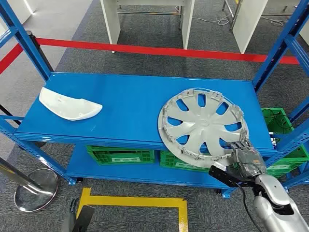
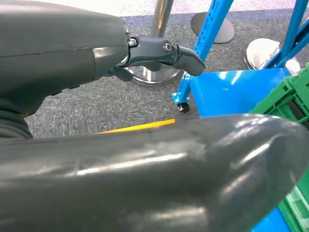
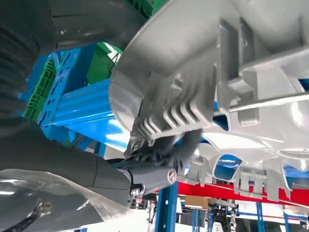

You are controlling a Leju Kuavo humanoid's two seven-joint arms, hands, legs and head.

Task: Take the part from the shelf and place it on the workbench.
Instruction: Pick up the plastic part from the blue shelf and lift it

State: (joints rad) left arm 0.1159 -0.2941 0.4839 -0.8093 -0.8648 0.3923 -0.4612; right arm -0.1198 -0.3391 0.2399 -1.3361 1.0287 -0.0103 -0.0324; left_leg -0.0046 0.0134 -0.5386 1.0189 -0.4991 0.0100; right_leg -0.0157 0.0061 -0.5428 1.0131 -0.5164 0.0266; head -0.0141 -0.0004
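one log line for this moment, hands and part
phase: grasp | right hand: grips hubcap rim at shelf front edge | left hand: holds nothing, near floor | white part: untouched

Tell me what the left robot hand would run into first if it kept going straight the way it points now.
Probably the grey carpet floor near the blue shelf's caster foot. In the left wrist view the left robot hand points over the carpet toward that foot and a chrome stanchion base; depth is unclear, so this is a guess.
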